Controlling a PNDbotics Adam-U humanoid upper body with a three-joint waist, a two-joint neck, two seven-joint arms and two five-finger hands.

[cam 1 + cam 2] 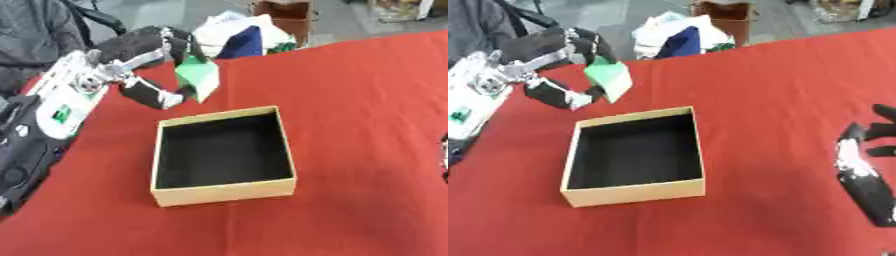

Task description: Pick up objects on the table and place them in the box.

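My left hand (153,57) holds a small green and white carton (199,77) above the red table, just beyond the far left corner of the box; its fingers curl over the carton's top and the thumb presses from below. The box (223,192) is rectangular, tan outside and black inside, open at the top and with nothing in it. My right hand (864,167) is held above the right edge of the table with its fingers spread, holding nothing.
A red cloth (367,90) covers the table. Beyond the far edge lie a pile of white and dark blue things (245,37) and a brown box (284,17) on the floor. A person's grey sleeve (31,30) shows at the top left.
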